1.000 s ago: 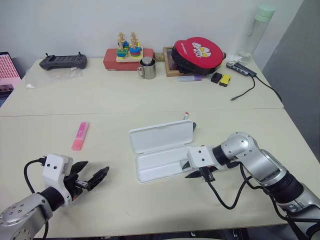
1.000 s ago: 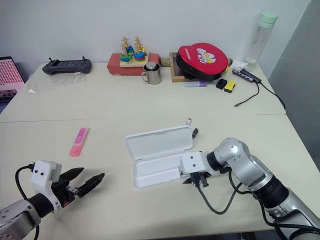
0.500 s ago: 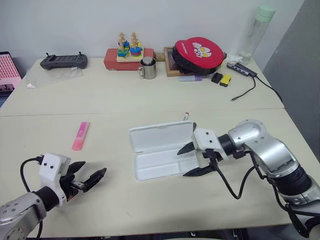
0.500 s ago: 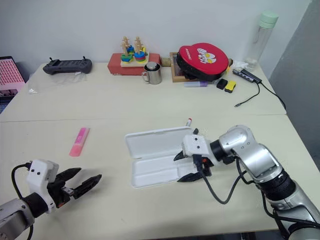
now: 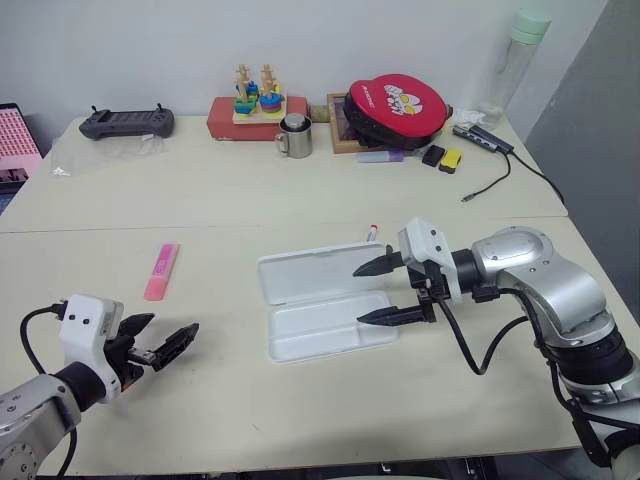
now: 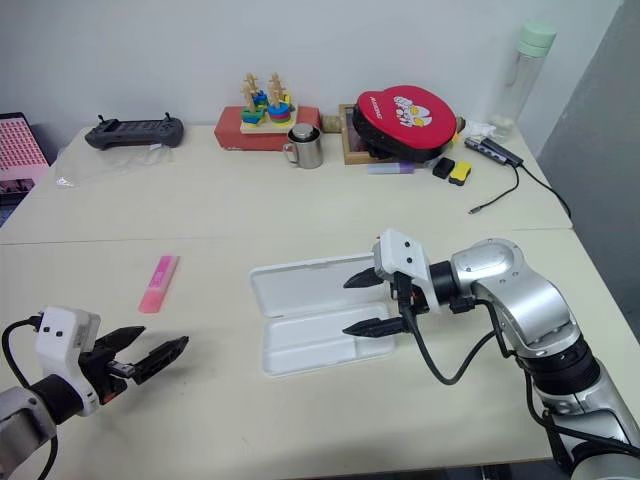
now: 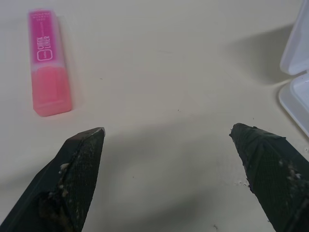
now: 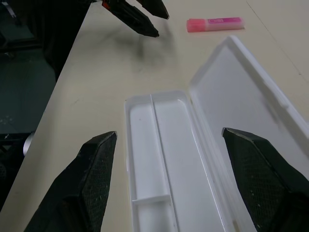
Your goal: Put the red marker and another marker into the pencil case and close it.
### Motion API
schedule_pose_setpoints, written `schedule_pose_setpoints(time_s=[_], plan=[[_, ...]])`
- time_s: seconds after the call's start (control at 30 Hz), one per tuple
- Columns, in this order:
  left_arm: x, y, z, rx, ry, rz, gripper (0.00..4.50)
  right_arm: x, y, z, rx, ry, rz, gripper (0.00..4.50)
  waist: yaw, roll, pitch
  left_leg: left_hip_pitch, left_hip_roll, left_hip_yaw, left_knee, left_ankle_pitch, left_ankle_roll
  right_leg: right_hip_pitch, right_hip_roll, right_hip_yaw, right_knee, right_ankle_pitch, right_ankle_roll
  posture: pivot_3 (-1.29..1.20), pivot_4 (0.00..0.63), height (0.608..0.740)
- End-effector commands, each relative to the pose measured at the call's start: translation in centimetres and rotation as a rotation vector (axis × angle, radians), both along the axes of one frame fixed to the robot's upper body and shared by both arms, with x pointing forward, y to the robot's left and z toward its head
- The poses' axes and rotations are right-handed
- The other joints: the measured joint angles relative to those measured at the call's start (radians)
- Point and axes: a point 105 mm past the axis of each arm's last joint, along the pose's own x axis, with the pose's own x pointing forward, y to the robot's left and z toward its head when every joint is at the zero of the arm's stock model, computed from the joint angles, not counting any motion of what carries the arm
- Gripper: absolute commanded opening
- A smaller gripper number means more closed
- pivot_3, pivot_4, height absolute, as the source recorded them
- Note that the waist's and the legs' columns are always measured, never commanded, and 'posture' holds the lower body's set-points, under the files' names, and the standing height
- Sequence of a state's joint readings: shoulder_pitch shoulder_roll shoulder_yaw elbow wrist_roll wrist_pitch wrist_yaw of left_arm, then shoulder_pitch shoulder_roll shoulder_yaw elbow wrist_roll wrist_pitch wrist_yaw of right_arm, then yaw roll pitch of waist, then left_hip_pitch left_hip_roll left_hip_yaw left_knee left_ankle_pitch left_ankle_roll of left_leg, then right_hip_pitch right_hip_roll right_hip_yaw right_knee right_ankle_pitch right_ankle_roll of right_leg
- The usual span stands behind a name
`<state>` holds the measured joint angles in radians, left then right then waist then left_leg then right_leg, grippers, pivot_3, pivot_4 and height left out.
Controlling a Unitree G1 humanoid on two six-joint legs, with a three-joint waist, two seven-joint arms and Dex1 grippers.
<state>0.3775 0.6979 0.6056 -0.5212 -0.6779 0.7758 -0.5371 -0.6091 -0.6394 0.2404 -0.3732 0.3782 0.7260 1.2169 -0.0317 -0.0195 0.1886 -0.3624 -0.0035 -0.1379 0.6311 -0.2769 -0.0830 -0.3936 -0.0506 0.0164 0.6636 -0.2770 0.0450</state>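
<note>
The pencil case (image 5: pixel 318 272) lies open mid-table, its lid flat toward the back and its divided tray (image 8: pixel 164 159) empty. Only the red tip of the red marker (image 5: pixel 373 231) shows, on the table just behind the lid's right end. The pink highlighter (image 5: pixel 160 271) lies on the table well left of the case, also seen as the pink highlighter (image 7: pixel 46 89). My right gripper (image 5: pixel 358 296) hangs open and empty above the case's right end, pointing left. Near the table's front left, my left gripper (image 5: pixel 175 323) is open and empty, a short way in front of the highlighter.
Along the back edge stand a black controller (image 5: pixel 127 122), a red box with a wooden stacking toy (image 5: pixel 250 108), a metal mug (image 5: pixel 294 137), a red round pouch (image 5: pixel 397 105), a purple marker (image 5: pixel 378 156) and a bottle (image 5: pixel 512 60). A cable (image 5: pixel 500 180) trails at the back right.
My right gripper lifted off the tray's right end, opened wider and turned to point left above the case. The left gripper drifted slightly left and stayed open.
</note>
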Motion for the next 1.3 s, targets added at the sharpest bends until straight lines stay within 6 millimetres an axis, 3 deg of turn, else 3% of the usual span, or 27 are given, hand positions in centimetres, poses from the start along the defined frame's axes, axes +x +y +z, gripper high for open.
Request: schedule_pose_setpoints(time_s=[0.03,0.27,0.57,0.73,0.9,1.03,1.17,1.3], plan=[[0.1,0.2,0.9,0.017,-0.038,0.01,4.5,-0.3,-0.1,1.1,0.021,-0.043,0.015,3.65,0.0,0.0,0.0,0.0,0.0,0.0,0.0,0.0,0.0,0.0,0.0,0.0,0.0,0.0,0.0,0.0,0.15,0.74],[-0.1,-1.0,1.6,0.01,-0.025,-0.062,4.5,0.2,-0.8,2.0,0.022,-0.061,0.001,3.65,0.0,0.0,0.0,0.0,0.0,0.0,0.0,0.0,0.0,0.0,0.0,0.0,0.0,0.0,0.0,0.0,0.15,0.74],[-0.8,-3.7,5.3,0.064,-0.055,-0.298,4.5,2.7,-1.3,4.6,0.04,-0.121,-0.076,3.65,-0.001,0.0,0.0,0.0,0.0,0.001,0.0,0.0,0.0,0.0,0.0,0.0,0.0,0.0,0.0,0.0,0.15,0.74],[-1.3,-6.6,7.5,0.127,-0.053,-0.499,4.5,6.2,-1.6,7.2,0.047,-0.205,-0.207,3.65,-0.002,0.0,0.001,-0.001,0.0,0.001,0.0,0.0,0.0,-0.001,0.0,0.0,0.0,0.0,0.0,0.0,0.15,0.74],[-0.3,-7.4,8.9,0.162,-0.085,-0.518,4.5,9.6,-0.9,8.6,0.048,-0.239,-0.342,3.65,-0.003,0.001,0.001,-0.001,0.0,0.002,-0.001,0.0,0.0,-0.002,0.0,0.001,0.001,0.0,0.0,0.0,0.15,0.74],[-0.1,-7.7,8.8,0.183,-0.082,-0.523,4.5,11.1,-0.2,8.7,0.068,-0.216,-0.403,3.65,-0.01,0.001,0.001,-0.003,0.0,0.002,-0.001,0.0,0.0,-0.005,0.0,0.002,0.001,0.0,0.0,0.0,0.15,0.74],[0.1,-8.0,9.3,0.201,-0.102,-0.53,4.5,13.2,0.7,7.0,0.009,-0.143,-0.518,3.65,-0.018,0.001,0.001,-0.009,0.001,0.003,-0.001,0.002,-0.003,-0.013,0.0,0.002,0.002,0.0,0.0,0.0,0.15,0.74],[0.2,-8.1,9.5,0.213,-0.113,-0.529,4.5,13.5,1.1,5.4,-0.059,-0.108,-0.518,3.65,-0.022,0.001,0.001,-0.011,0.001,0.003,-0.001,0.002,-0.004,-0.014,0.0,0.002,0.002,0.0,0.0,0.0,0.15,0.74]])
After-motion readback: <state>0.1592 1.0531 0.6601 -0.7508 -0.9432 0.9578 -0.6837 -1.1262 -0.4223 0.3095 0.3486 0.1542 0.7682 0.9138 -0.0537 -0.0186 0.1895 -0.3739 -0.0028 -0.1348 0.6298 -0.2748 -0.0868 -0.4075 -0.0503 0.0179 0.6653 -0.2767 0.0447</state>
